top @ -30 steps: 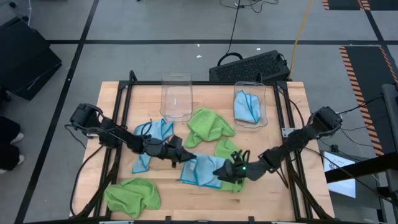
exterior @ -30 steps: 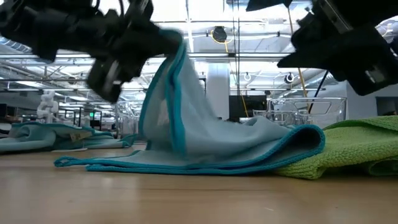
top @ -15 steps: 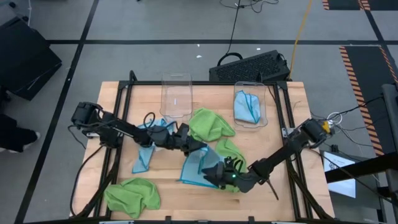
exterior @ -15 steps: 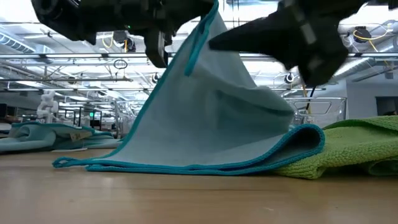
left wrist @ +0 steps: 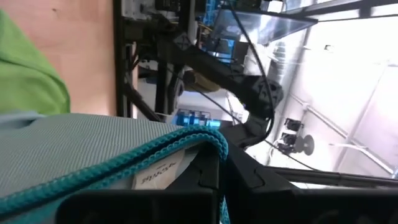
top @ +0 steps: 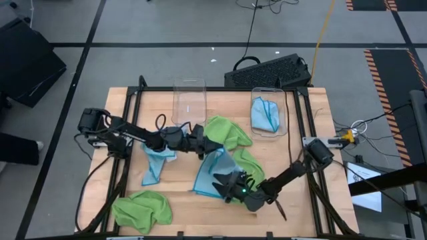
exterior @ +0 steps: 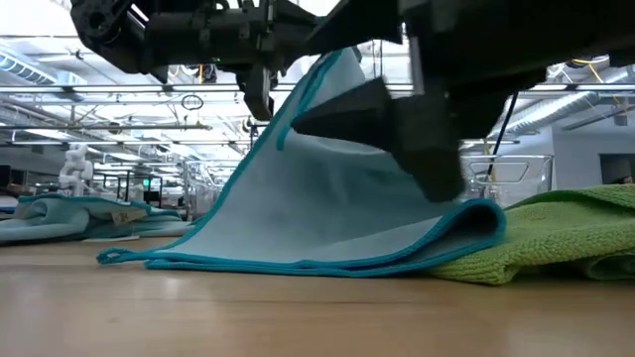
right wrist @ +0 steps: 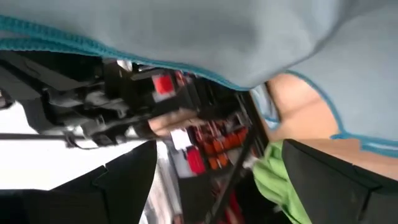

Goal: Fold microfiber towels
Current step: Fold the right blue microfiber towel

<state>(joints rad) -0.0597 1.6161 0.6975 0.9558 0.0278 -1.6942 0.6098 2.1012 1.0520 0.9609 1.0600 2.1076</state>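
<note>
Overhead, left gripper (top: 208,148) pinches a corner of the light blue towel (top: 212,175) mid-counter (top: 307,123), its fingers clamped on the cloth; right gripper (top: 223,187) sits at the towel's near edge, fingers spread wide. Level with the counter, the towel (exterior: 327,213) rises tent-like from the wood, its far end touching a green towel (exterior: 556,238). Left wrist view: teal hem (left wrist: 137,155) gripped. Right wrist view: blue cloth (right wrist: 205,37) spans the top of the frame.
</note>
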